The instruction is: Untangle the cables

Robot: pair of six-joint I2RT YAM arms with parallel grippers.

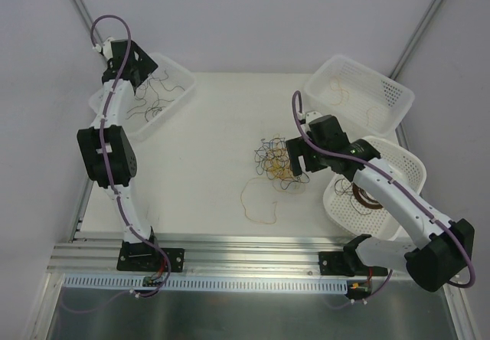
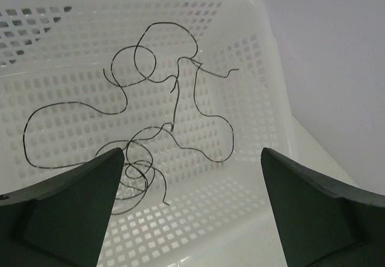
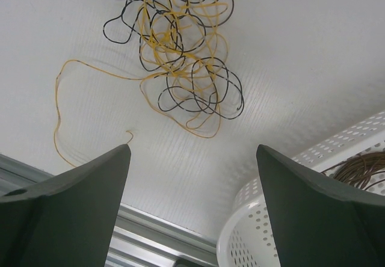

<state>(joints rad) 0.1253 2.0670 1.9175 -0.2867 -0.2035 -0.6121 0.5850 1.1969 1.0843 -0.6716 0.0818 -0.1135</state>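
Your cables (image 1: 277, 158) lie in one yellow and black tangle in the middle of the table (image 1: 207, 125). One yellow strand (image 1: 259, 202) lies loose beside it.

You have three baskets:
- The left basket (image 1: 172, 110) holds black strands (image 2: 174, 98).
- The far right basket (image 1: 398, 87) holds a tan strand (image 1: 337, 87).
- The round basket (image 1: 406, 168) holds a brown coil (image 3: 361, 171).

Only the top view shows all three. The left gripper (image 2: 191, 156) and the right gripper (image 3: 192, 150) both gape wide, holding nothing.
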